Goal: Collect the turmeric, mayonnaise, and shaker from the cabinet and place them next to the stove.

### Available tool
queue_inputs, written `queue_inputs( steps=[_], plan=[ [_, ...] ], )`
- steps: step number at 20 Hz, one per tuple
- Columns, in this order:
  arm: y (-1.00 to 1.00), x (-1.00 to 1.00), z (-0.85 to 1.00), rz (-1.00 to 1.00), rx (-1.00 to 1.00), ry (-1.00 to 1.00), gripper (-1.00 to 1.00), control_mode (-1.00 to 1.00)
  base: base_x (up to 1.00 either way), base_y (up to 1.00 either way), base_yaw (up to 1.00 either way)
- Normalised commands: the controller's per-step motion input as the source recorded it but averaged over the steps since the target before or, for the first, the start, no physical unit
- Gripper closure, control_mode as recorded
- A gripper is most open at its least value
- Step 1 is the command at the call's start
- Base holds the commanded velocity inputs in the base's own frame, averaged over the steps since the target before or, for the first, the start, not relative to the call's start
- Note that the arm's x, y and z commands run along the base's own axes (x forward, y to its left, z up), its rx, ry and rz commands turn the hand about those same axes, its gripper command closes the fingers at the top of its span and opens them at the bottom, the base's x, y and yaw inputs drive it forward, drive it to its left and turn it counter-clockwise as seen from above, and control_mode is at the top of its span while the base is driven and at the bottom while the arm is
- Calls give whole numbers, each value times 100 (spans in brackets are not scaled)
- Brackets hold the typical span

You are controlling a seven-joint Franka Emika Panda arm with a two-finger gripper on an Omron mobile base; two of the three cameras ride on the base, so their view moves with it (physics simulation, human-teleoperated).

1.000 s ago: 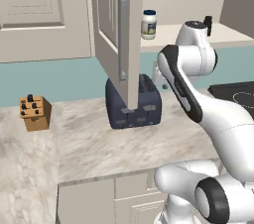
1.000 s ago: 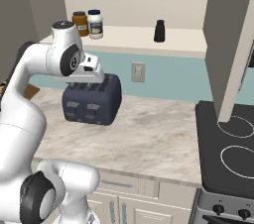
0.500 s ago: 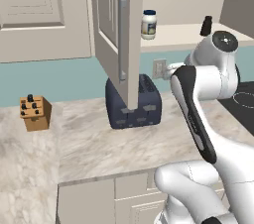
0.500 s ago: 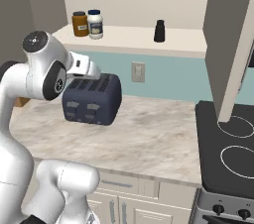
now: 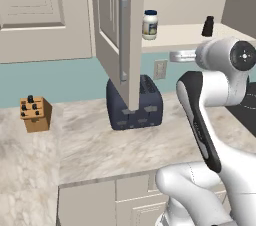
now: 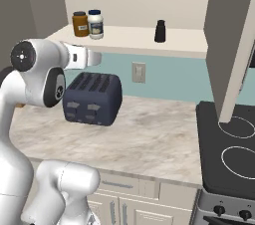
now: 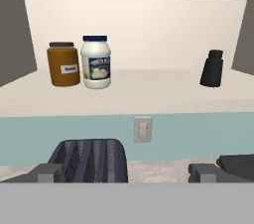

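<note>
With the cabinet (image 5: pixel 117 30) door swung open, the gripper (image 7: pixel 126 172) is seen pointed at the cream shelf (image 7: pixel 129 96), its two fingertips (image 7: pixel 47 172) spread wide and nothing held between them. All three items to be collected stand on that shelf: the turmeric (image 7: pixel 63 64) and the mayonnaise (image 7: pixel 96 62) side by side and just about touching at the left, the shaker (image 7: pixel 212 68) well apart at the right. None has yet been carried to the stove (image 6: pixel 231 147), which lies on the counter to the right.

The step in hand is judged to be the approach for a first pick. It would be done well if the hand were raised to shelf level and one item centred between the wide fingers before any advance is made; the shaker, standing alone, offers the cleaner grasp, whereas either jar would have to be taken with care that its neighbour is not knocked. The dark blue toaster (image 7: pixel 88 161) sits below the shelf and should be cleared.

Relative to the fingers, all three items are seen above and farther in: the jars above the left fingertip, the shaker above the right one.
</note>
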Motion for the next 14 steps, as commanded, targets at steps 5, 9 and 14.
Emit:
queue_inputs(
  steps=[5, 9, 14],
  plan=[
    [-1, 0, 22, -1, 0, -14, -100, -100, 0, 0, 0],
    [-1, 1, 2, -2, 0, 0, -100, -100, 0, 0, 0],
    [-6, 0, 29, -5, 0, -3, -100, -100, 0, 0, 0]
  ],
)
